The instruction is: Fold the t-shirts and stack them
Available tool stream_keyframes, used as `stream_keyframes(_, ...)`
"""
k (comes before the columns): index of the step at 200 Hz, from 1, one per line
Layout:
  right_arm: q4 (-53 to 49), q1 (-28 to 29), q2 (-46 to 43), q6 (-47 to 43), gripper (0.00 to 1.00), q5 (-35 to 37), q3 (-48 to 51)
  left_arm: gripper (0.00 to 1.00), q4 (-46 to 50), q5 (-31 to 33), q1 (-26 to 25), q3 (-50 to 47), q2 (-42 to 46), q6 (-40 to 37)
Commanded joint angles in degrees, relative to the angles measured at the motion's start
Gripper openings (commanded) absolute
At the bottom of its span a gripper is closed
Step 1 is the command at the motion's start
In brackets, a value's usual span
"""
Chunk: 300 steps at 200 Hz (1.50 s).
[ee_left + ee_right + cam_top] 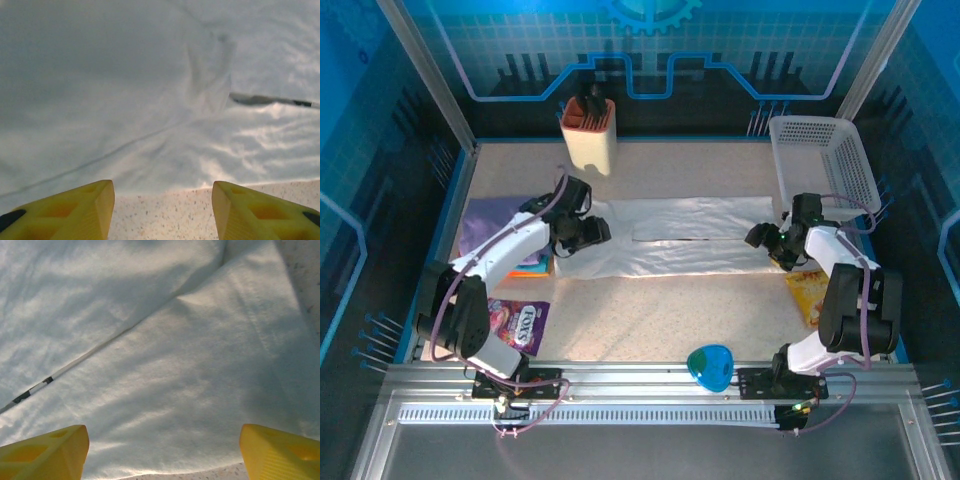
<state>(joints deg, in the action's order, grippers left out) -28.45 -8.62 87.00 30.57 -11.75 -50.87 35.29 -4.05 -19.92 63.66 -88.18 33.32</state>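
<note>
The white t-shirt (690, 238) lies flat across the middle of the table as a long strip with a dark seam line. My left gripper (598, 233) hovers at its left end, open. In the left wrist view its yellow fingers (80, 210) stand apart over bare table, right at the shirt's hem (150, 100). My right gripper (758, 237) is at the shirt's right end, open wide. White cloth (175, 365) lies flat under its spread fingers (47, 450), with nothing pinched. A folded lavender garment (488, 222) lies at the far left, with an orange-edged one (536, 266) beside it.
A white perforated basket (825, 160) stands at the back right and a beige holder (588, 135) at the back centre. A shiny purple snack packet (520, 325) lies front left, a yellow packet (807, 295) by the right arm, and a blue object (710, 366) on the front rail.
</note>
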Motion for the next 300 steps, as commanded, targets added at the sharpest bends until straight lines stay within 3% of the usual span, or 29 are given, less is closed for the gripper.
stream_keyframes(1, -1.44, 0.96, -0.37, 0.81, 0.80, 3.09, 0.15, 0.55, -2.23, -2.15, -0.10, -3.28, 2.29, 2.64)
stream_keyframes(84, -3.61, -0.23, -15.50, 4.21, 0.81, 7.08, 15.40, 0.55, -4.20, -2.23, -1.16, -8.41, 6.89, 4.16)
stream_keyframes(106, -4.76, -2.89, -15.81, 3.13, 0.82, 9.64, 15.81, 0.55, -5.05, -2.76, -1.51, -8.46, 5.79, 4.38)
stream_keyframes(148, -4.16, -14.01, -13.80, 2.15, 0.80, 11.26, 15.63, 0.55, -5.06, -2.50, -1.82, -8.02, 4.89, 3.86)
stream_keyframes(176, -3.60, -15.26, -14.63, 2.88, 0.79, 12.00, 14.29, 0.55, -4.29, -2.12, -1.86, -7.33, 4.69, 3.13)
stream_keyframes(199, -2.52, -11.86, -16.23, 2.38, 0.78, 9.37, 12.26, 0.55, -3.14, -1.07, -1.81, -6.26, 3.87, 2.02)
stream_keyframes(234, 1.62, -0.95, -15.28, 0.01, 0.80, 9.46, 6.12, 0.55, -2.25, -0.90, -1.76, -3.37, 0.58, 1.40)
stream_keyframes(300, 2.46, 10.34, 9.12, -0.51, 0.76, 14.47, -15.28, 0.51, -3.25, 3.06, -1.18, 3.64, -11.69, 0.41)
